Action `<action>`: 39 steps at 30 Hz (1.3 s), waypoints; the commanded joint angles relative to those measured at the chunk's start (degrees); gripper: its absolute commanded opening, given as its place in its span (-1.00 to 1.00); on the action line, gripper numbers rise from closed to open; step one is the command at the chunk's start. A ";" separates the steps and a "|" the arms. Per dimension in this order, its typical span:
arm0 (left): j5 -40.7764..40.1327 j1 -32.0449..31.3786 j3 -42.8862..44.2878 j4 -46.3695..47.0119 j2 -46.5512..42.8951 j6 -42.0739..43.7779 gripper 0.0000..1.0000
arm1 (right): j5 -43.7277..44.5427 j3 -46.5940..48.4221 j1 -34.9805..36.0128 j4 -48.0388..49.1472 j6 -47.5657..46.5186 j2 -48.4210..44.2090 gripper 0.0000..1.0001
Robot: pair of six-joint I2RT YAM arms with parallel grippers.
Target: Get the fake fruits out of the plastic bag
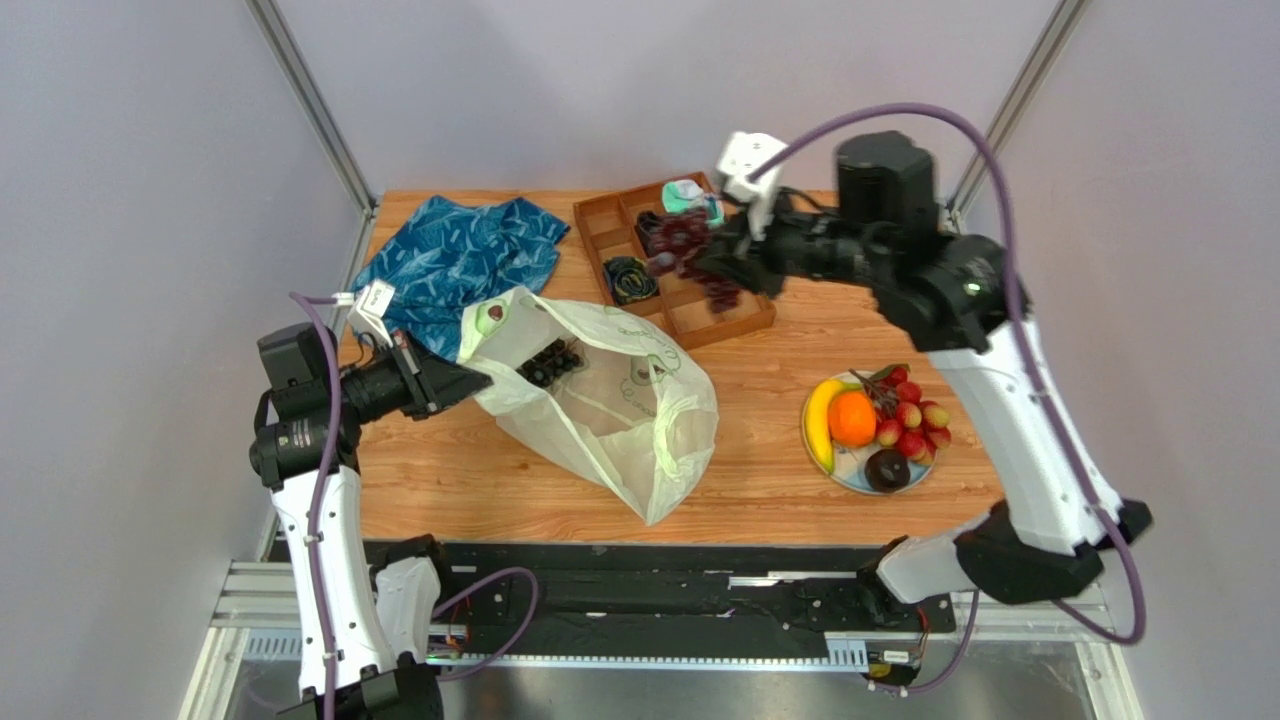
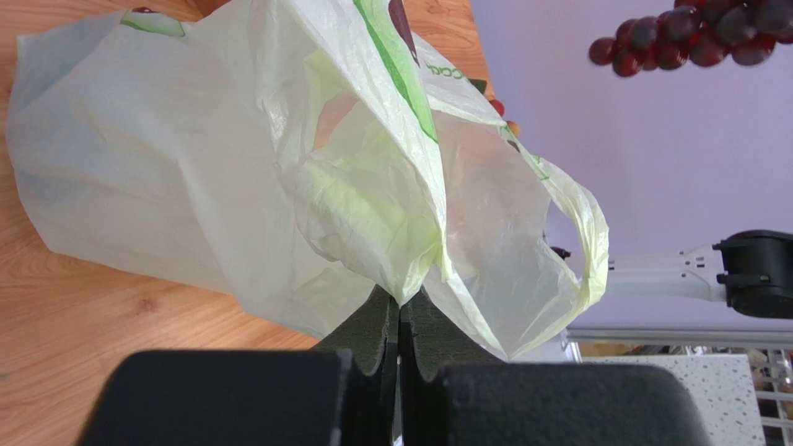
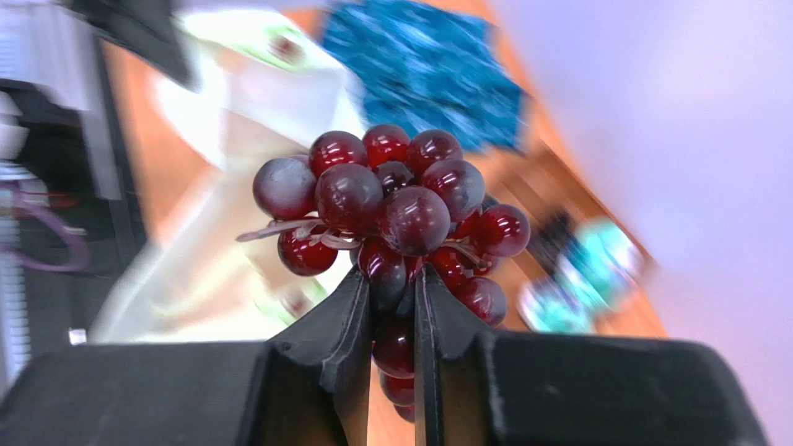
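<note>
Left jaws were clamped on the bag's (image 1: 631,420) rim near the bench's (image 1: 781,390) left edge, apparently to steady its mouth. Right jaws gripped the grapes (image 3: 391,209) aloft near the back edge, probably bound for the plate (image 1: 845,474) by the right edge.

You've got a thin, crinkly, translucent plastic bag (image 2: 186,167) with a slight sheen. Grapes (image 3: 409,218): smooth, glossy dark-red plastic. Your fingers (image 3: 340,325): matt black, faintly grainy. Table (image 1: 451,480): bare wood, satin, grain visible; tray (image 1: 598,225) has the same wood look. Cloth (image 1: 451,255): soft matt blue fabric. Rail (image 1: 248,597): dull silver metal.
</note>
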 commanded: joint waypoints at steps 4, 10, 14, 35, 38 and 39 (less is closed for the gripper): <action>0.45 0.43 -3.45 8.51 -3.37 -4.96 -1.00 | 18.77 -23.48 -17.02 -18.19 -18.78 -17.23 -1.00; 0.46 0.43 -5.65 11.24 -3.73 -5.85 -1.00 | 30.74 -43.53 -22.58 -17.93 -35.96 -28.60 -1.00; 0.63 0.34 -6.62 12.82 -3.64 -6.46 -1.00 | 34.10 -50.83 -22.76 -15.91 -44.56 -34.04 -1.00; -0.60 0.43 -8.90 11.69 -5.22 -5.76 -1.00 | 30.59 -73.95 -22.67 -0.80 -69.70 -40.72 -0.94; -0.60 0.34 -8.64 10.98 -5.57 -5.50 -1.00 | 30.77 -78.70 -22.67 0.79 -75.41 -44.32 -0.92; -0.60 0.43 -8.55 10.89 -5.66 -5.50 -1.00 | 30.25 -79.58 -22.67 1.06 -76.31 -45.21 -0.89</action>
